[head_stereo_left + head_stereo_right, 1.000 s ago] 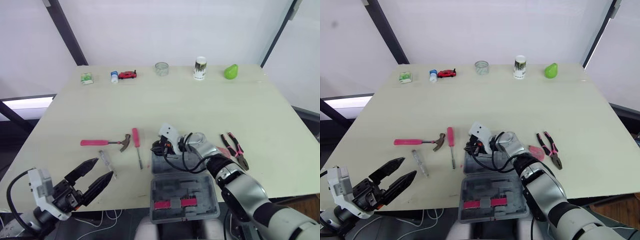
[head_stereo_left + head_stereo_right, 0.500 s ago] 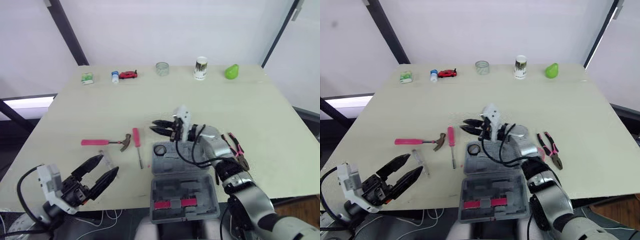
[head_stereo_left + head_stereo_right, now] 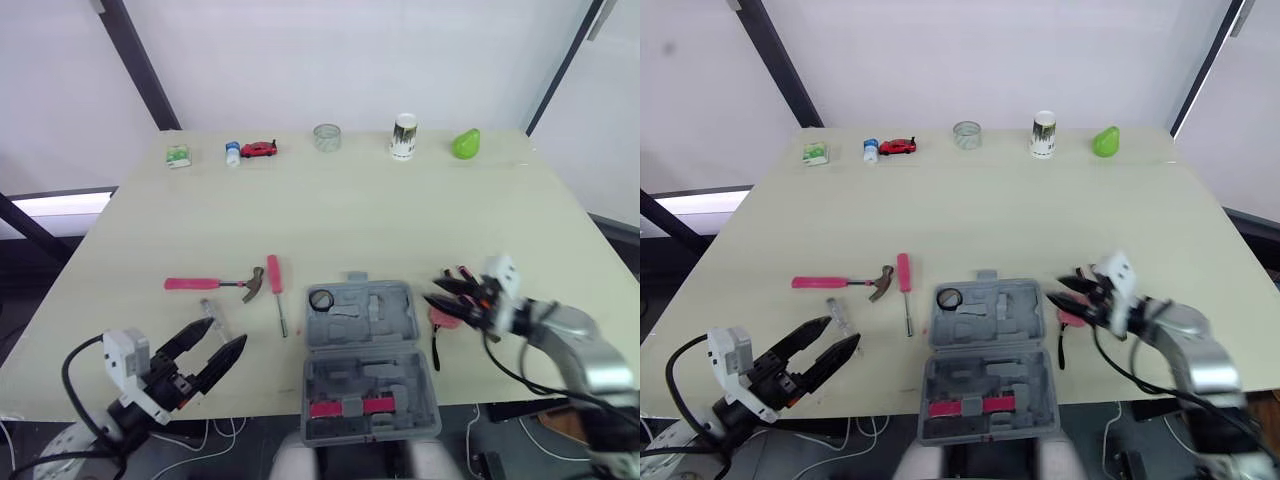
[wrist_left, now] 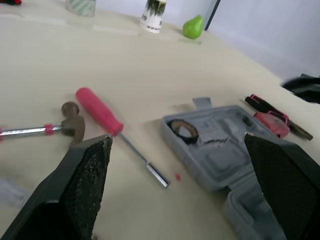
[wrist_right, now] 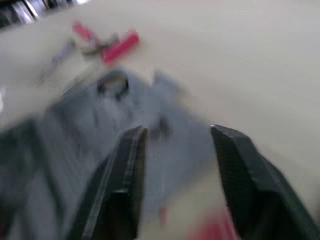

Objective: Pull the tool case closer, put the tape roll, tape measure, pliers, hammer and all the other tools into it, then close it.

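Note:
The grey tool case (image 3: 372, 368) lies open at the table's near edge, and a black tape roll (image 3: 321, 299) rests in its far left corner. Left of the case lie the pink-handled hammer (image 3: 215, 285), a pink screwdriver (image 3: 273, 276) and a small clear-handled screwdriver (image 3: 210, 312). My right gripper (image 3: 440, 293) hangs open just right of the case, over the pink tape measure (image 4: 272, 123) and the pliers (image 4: 267, 106). My left gripper (image 3: 222, 335) is open and empty near the front edge, close to the small screwdriver.
Along the far edge stand a green packet (image 3: 177, 156), a small bottle (image 3: 232, 152), a red toy car (image 3: 259, 149), a clear roll (image 3: 326, 137), a cup (image 3: 403, 136) and a green pear (image 3: 464, 143). The case's lid (image 3: 368, 394) overhangs the front edge.
My right gripper let go of the tape roll in the case, then swung right to the pliers and tape measure. My left gripper crept slightly right.

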